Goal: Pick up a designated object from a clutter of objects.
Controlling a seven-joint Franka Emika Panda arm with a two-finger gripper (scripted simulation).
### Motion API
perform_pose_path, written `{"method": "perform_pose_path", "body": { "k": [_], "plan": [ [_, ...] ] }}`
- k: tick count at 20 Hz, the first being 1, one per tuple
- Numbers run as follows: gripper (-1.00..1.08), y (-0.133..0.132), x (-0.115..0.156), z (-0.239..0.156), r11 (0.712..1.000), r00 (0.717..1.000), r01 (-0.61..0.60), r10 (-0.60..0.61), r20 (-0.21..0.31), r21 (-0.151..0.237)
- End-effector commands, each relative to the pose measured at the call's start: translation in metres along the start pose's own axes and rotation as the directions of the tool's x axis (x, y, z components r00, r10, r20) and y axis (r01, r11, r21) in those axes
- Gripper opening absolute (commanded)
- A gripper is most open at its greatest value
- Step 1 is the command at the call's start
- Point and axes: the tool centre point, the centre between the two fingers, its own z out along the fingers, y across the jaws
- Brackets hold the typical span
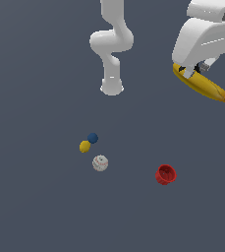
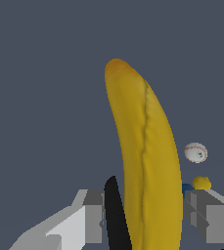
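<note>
The long curved yellow banana [image 1: 206, 87] hangs in my gripper [image 1: 195, 70] high at the exterior view's right, lifted well above the floor. In the wrist view the banana [image 2: 145, 156] runs lengthwise between my two grey fingers [image 2: 94, 217], which press on its sides; the gripper [image 2: 147, 217] is shut on it. The rest of the clutter lies on the floor below: a blue ball [image 1: 93, 138], a yellow ball [image 1: 85, 146], a white red-stitched baseball [image 1: 100, 163] and a red cup [image 1: 166, 174]. The baseball [image 2: 195, 152] and yellow ball [image 2: 201, 183] show small in the wrist view.
The arm's white base [image 1: 112, 87] stands at the back middle of the dark grey floor [image 1: 35, 197]. A black shape [image 2: 116, 215] lies beside the banana in the wrist view; what it is I cannot tell.
</note>
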Motion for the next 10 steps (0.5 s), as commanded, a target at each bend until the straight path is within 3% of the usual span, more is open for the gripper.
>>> {"method": "perform_pose_path", "body": {
  "k": [1, 10],
  "plan": [
    [-1.0, -0.0022, 0.0033, -0.0068, 1.0, 1.0, -0.001, 0.001, -0.001, 0.0],
    [-1.0, -0.0039, 0.0059, -0.0104, 1.0, 1.0, 0.0, 0.0, 0.001, 0.001]
  ]
}}
